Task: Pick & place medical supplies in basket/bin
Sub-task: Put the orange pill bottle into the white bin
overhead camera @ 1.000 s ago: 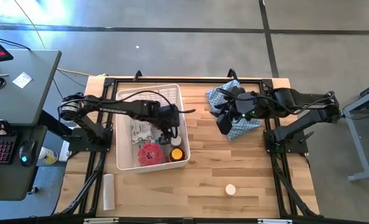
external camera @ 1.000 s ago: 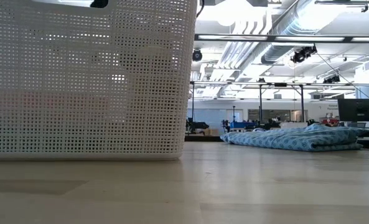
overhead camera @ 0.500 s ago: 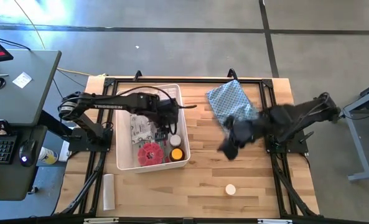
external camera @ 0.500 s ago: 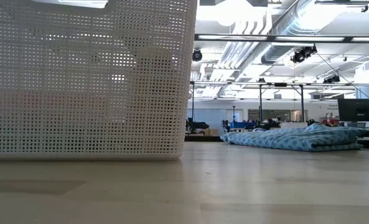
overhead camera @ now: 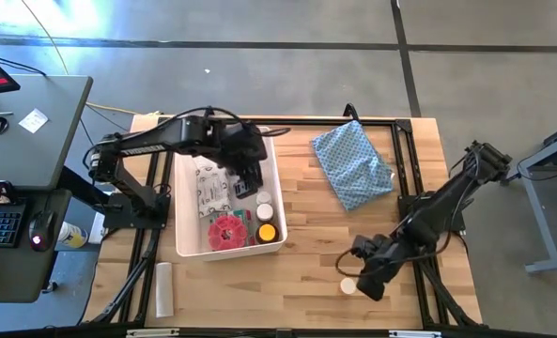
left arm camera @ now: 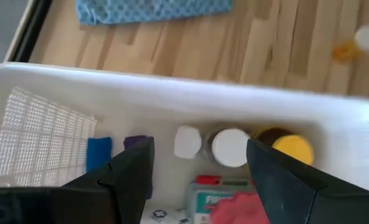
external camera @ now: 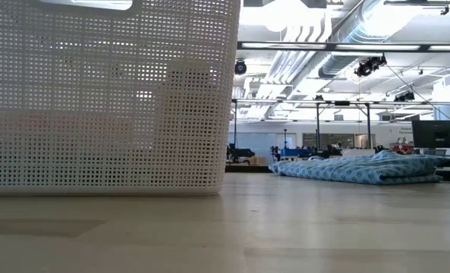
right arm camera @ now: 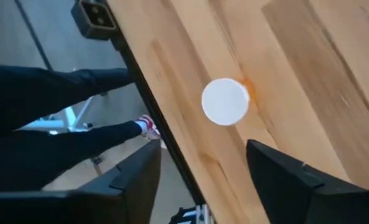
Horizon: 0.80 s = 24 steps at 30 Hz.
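Right end effector [overhead camera: 361, 282], fingers spread, is hovering just beside the white-capped jar [overhead camera: 348, 285] at the table [overhead camera: 306, 244] edge, lower right of frame; a nudge risks rolling it off. Left end effector [overhead camera: 247, 178], spread and empty, is rising over the bin [overhead camera: 179, 246]

right pincer [right arm camera: 200, 177] open | white-capped bottle [right arm camera: 225, 101] on table [right arm camera: 308, 74] ahead

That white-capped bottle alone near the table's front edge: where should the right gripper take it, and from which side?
Probably from straight above, fingers across the round white cap. The white-capped bottle stands upright on bare table, showing its cap as a full circle with only a sliver of amber body beside it. The right gripper, open, hovers almost over it. Nothing crowds its sides.
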{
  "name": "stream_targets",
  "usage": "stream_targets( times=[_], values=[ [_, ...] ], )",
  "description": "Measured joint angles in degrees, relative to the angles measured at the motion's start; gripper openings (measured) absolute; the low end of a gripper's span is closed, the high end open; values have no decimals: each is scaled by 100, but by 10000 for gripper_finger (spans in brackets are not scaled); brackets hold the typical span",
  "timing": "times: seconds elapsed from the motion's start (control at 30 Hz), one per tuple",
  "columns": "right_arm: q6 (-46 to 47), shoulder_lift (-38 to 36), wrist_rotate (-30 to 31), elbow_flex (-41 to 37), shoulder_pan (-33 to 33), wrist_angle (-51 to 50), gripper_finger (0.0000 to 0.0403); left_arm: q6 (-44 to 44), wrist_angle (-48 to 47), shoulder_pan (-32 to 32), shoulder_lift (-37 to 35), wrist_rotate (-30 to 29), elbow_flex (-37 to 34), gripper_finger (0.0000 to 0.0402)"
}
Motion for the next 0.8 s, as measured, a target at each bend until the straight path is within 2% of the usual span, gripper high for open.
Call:
stream_targets(
  times=[0.17, 0.37, 0.53, 0.67, 0.8],
  values=[
    [-439, 0, 57, -630, 195, 1173, 257, -398, -75, -276, 0, -22, 580, 289],
    [-534, 0, -306, -1445, 332, 2799, 259, -643, 471, -837, 0, -204, 1094, 289],
    [-337, 0, -467, -1895, 504, 3110, 261, -778, 965, -1348, 0, -592, 1214, 289],
    [-342, 0, 67, -1875, 870, 2779, 259, -944, 910, -1628, 2, -959, 1212, 289],
    [-505, 24, 1026, -1865, 1284, 2285, 259, -1155, 884, -1783, 2, -1153, 1210, 289]
  ],
)
